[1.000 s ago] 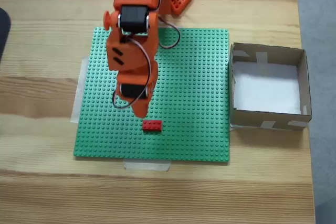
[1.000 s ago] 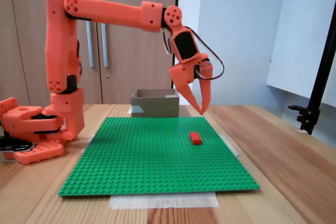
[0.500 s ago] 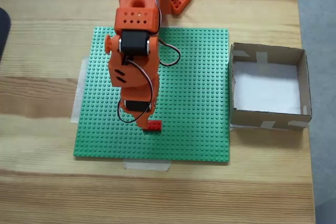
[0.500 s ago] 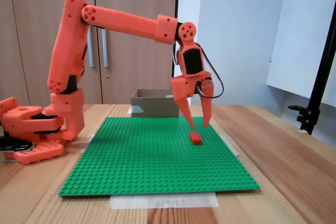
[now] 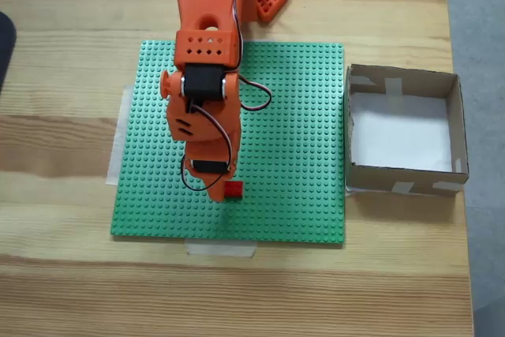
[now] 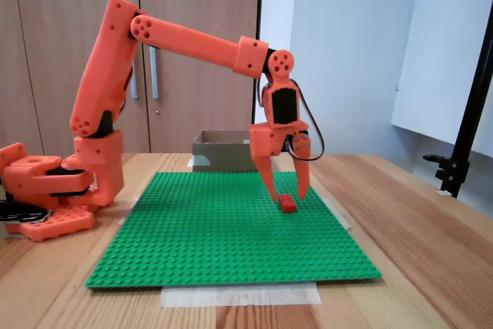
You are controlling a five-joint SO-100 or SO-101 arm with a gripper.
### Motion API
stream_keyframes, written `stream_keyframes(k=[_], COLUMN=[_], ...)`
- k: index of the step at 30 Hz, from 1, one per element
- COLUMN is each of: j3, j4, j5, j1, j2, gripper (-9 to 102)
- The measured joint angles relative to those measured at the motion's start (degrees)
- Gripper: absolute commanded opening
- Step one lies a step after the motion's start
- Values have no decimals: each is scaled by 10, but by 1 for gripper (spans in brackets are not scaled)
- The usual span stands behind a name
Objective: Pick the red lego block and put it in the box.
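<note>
The red lego block (image 6: 288, 204) lies on the green baseplate (image 6: 223, 229) near its front edge. From above only its right end (image 5: 233, 189) shows, the rest sits under the arm. My orange gripper (image 6: 287, 196) is open and low, one fingertip on each side of the block, just above the plate. From above the gripper (image 5: 222, 193) covers the block's left part. The box (image 5: 404, 132), brown cardboard with a white bottom, stands right of the baseplate; in the side view the box (image 6: 225, 151) is behind the plate.
The arm's base (image 6: 46, 190) stands at the far side of the baseplate (image 5: 300, 116) on a wooden table (image 5: 71, 53). Pale tape (image 6: 239, 295) holds the plate's edges. A black stand (image 6: 462, 136) rises at the right in the side view.
The arm has reached forward and lowered. The gripper opened and went from above the block down to straddle it. The block has not moved.
</note>
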Motion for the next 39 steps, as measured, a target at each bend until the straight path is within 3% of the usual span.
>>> stream_keyframes(k=[39], j3=[0], j4=[-18], j5=[0], j1=[-12], j2=[-15], gripper=[22])
